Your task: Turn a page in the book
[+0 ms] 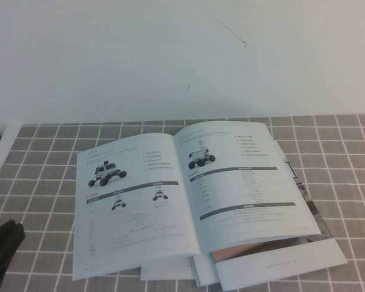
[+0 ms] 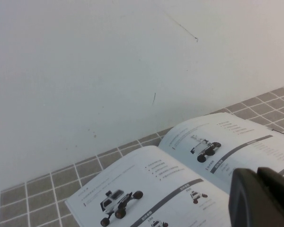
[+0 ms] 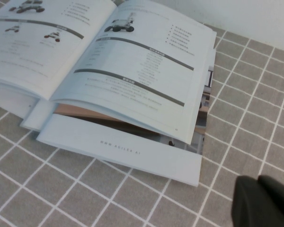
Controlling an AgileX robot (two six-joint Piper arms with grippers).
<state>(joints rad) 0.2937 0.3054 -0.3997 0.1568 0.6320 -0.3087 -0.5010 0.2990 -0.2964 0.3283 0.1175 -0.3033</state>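
The book (image 1: 188,194) lies open on the grey tiled mat, on top of other booklets. Its left-hand page (image 1: 134,201) is the page with a black wheeled vehicle picture, two small photos, one grey bar and fine text; it lies flat and also shows in the left wrist view (image 2: 146,194). The right-hand page (image 1: 243,176) has a vehicle picture and two grey bars, and its outer edge arches up slightly (image 3: 132,75). My left gripper (image 2: 261,198) is shut and empty, off the book's near left corner, and shows dark in the high view (image 1: 5,246). My right gripper (image 3: 262,203) is shut and empty above the mat, off the book's near right corner.
Under the book lie a white brochure (image 3: 118,146) with a line of small print and one with brownish photos (image 1: 246,249). The grey tiled mat (image 1: 347,182) stretches out to the right. A white wall (image 1: 182,55) stands behind the mat.
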